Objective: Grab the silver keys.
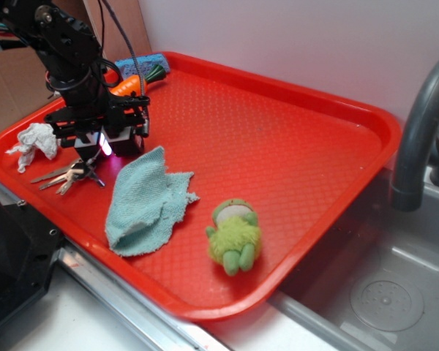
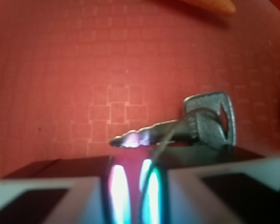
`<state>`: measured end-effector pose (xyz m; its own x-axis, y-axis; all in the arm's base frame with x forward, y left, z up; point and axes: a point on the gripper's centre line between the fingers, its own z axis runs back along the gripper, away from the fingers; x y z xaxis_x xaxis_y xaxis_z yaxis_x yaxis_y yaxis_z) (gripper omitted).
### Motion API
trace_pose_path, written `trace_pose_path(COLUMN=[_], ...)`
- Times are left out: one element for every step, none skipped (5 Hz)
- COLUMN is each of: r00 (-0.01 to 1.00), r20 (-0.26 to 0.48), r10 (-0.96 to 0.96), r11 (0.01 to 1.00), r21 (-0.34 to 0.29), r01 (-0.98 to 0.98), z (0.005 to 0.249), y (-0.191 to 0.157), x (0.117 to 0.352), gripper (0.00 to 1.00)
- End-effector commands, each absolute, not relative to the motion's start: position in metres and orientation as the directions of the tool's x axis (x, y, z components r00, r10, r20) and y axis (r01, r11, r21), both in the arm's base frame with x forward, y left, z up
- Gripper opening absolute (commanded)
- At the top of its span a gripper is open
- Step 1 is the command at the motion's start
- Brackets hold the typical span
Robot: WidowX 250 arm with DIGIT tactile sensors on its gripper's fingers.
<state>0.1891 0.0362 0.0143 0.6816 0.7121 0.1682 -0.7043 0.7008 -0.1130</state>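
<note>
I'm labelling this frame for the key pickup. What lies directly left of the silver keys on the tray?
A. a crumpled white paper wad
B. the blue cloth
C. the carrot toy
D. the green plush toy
A: in the exterior view the crumpled white paper wad lies just left of the silver keys on the red tray.

Black jointed arm (image 1: pixel 66 51); dark cables; pink glow.

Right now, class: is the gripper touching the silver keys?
Cannot tell. The exterior view shows the gripper just above the silver keys; the wrist view is too blurred to settle contact.
</note>
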Motion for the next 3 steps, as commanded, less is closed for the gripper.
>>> trace_pose_path(r00=[0.714,0.710,0.799], r20=[0.154,0.149,0.108], r10=[0.683,0.688,0.591], r11=[0.730,0.725,0.806], r21=[-0.099,-0.099,-0.055], r01=[-0.676,-0.682,-0.589], z=[0.011,0.011,0.035], y=[0.033,0.033,0.032], x=[0.184,0.183,0.185], gripper=[0.00,0.00,0.00])
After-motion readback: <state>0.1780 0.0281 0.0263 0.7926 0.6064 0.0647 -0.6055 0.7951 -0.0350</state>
